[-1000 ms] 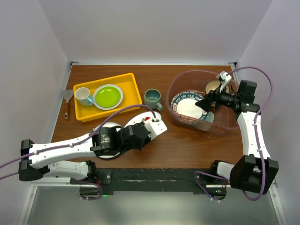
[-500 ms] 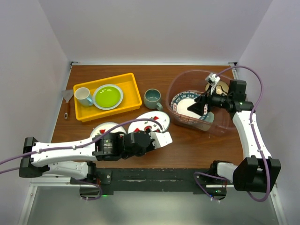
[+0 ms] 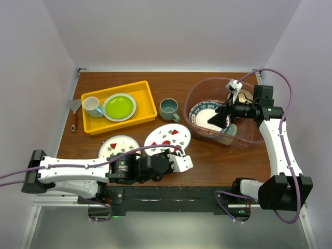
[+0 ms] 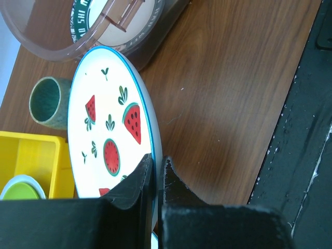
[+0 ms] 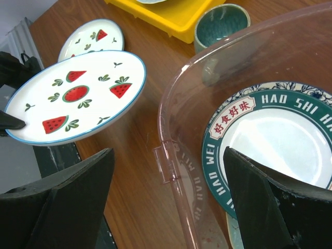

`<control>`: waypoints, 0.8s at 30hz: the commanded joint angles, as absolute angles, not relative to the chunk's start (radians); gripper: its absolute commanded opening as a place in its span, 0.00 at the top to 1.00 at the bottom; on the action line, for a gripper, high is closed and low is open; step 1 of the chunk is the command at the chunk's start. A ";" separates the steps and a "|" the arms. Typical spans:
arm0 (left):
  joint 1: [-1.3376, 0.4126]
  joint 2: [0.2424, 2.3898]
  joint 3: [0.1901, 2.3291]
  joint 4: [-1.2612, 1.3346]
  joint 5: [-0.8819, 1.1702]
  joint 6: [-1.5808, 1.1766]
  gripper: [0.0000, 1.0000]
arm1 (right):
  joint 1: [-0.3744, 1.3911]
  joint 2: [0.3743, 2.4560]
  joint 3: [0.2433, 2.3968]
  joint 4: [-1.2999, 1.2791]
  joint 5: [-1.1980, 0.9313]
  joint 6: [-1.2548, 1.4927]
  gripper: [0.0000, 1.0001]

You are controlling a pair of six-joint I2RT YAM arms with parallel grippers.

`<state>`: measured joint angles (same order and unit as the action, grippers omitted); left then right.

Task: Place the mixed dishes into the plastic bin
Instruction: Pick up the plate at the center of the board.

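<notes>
The transparent plastic bin [image 3: 188, 111] is being occupied by a blue-patterned plate [image 5: 280, 140] lying on its floor, and the right gripper [image 5: 167, 151] is being held over the bin's left rim, fingers spread wide. The white watermelon-print plate [image 4: 111, 129] is being pinched at its edge by the left gripper [image 4: 158, 161], outside the bin and just beside its left wall; the grey-green mug [image 3: 169, 109] is standing behind it.
</notes>
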<state>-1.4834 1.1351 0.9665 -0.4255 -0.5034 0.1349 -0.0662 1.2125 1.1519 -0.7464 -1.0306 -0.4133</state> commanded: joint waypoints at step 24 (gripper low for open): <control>-1.624 1.195 0.942 -0.130 -0.853 0.209 1.00 | -0.063 1.250 1.281 -0.850 -1.081 -0.321 0.06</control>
